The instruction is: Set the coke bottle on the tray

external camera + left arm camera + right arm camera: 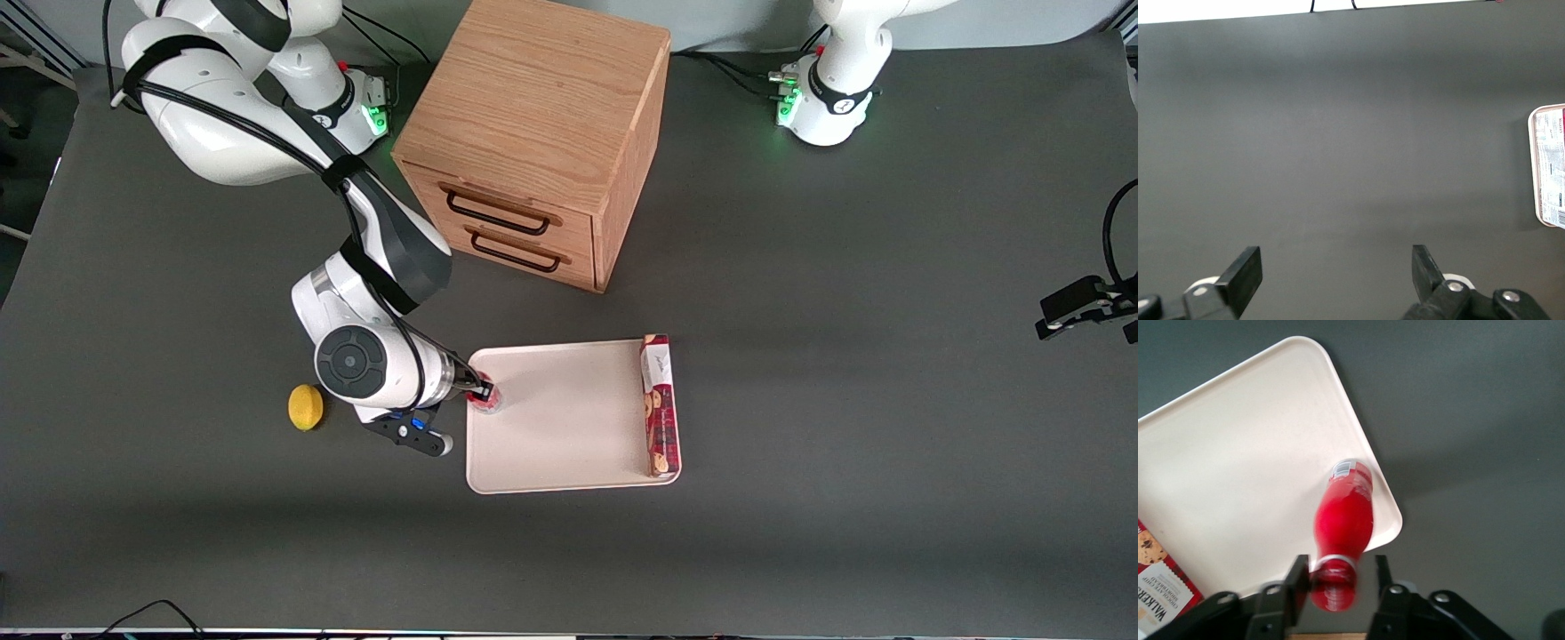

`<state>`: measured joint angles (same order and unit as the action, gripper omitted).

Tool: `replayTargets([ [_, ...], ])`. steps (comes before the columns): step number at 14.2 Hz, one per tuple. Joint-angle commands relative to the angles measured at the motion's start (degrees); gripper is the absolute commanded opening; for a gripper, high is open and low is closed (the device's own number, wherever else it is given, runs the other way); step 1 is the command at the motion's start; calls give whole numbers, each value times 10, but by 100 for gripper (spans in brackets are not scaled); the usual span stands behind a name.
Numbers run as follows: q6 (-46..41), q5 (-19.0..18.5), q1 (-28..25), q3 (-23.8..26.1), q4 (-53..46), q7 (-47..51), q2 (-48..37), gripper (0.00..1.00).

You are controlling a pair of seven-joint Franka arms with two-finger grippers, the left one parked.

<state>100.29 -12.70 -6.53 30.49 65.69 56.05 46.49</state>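
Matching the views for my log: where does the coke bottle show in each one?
Front view: coke bottle at the tray edge toward the working arm, released, between the claw's opening fingers.
Right wrist view: bottle over the tray edge, cap between the opening fingers.
Left wrist view: not in it.
Shared landmark: biscuit box on the tray.

front view looks steeply down over the whole table (800, 400); right wrist view, close, shares the tray (569, 444).

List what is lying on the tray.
On the tray: a biscuit box along one edge, and the coke bottle, base over the tray's edge, let go by the gripper, which is opening around its cap. Contact underneath is hidden.
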Motion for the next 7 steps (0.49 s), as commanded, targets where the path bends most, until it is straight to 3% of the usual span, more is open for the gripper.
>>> replayTargets([
  [1, -24, -14, 10, 15, -3, 17, -38, 100],
  [5, -112, -12, 27, 16, -3, -17, -154, 100],
  [7, -184, -9, 48, 14, -2, -127, -219, 100],
])
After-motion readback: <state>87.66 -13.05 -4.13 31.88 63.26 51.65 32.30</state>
